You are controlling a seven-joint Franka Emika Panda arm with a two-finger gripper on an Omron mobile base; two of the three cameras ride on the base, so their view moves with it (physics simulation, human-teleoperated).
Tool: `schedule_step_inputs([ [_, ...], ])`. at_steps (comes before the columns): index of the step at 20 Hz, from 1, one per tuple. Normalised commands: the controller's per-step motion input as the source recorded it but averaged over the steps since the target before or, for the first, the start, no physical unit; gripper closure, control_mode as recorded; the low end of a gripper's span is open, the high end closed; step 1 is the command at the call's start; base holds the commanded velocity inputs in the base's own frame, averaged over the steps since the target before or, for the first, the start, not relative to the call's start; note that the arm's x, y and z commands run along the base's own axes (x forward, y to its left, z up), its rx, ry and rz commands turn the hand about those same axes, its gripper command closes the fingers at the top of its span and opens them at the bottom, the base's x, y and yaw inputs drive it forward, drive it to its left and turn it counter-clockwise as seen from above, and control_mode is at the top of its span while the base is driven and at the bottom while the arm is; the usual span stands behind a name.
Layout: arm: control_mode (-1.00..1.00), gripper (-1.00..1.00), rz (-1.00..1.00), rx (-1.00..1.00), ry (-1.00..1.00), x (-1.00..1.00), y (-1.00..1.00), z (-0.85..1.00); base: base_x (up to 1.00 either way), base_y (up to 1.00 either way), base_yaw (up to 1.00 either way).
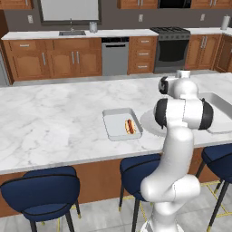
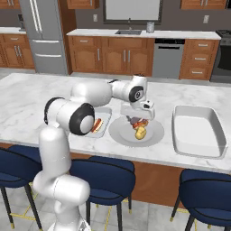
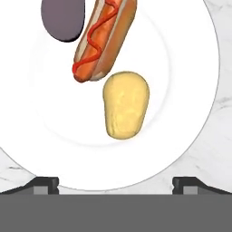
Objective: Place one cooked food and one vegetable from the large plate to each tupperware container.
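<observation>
hot dog [image 1: 130, 126] in small tray [image 1: 114, 119]

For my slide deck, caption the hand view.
Open gripper above the large plate holding a hot dog, the vegetable and a purple item.

Yellowish-tan vegetable [image 3: 125, 104], red-squiggled hot dog [image 3: 104, 38] at its eleven o'clock, white plate [image 3: 190, 90], grey-veined marble counter [image 1: 50, 118]

The light is even and bright, without a clear source, in all three views. The marble worktop [image 1: 54, 122] shows no glare and only very soft shadows. Both base views are a little soft (the far cabinets lose detail). In the hand view the large plate [image 3: 181, 113] is almost pure white, nearly overexposed, and the vegetable [image 3: 125, 104] is sharp.
</observation>
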Motion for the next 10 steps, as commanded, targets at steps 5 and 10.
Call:
schedule_step_inputs([
  [5, -1.00, -1.00, 0.04, 0.00, 0.06, 0.07, -0.13, -0.69, 0.00, 0.00, 0.00],
  [10, -1.00, -1.00, 0.07, 0.01, 0.00, 0.10, -0.14, -0.27, 0.00, 0.00, 0.00],
])
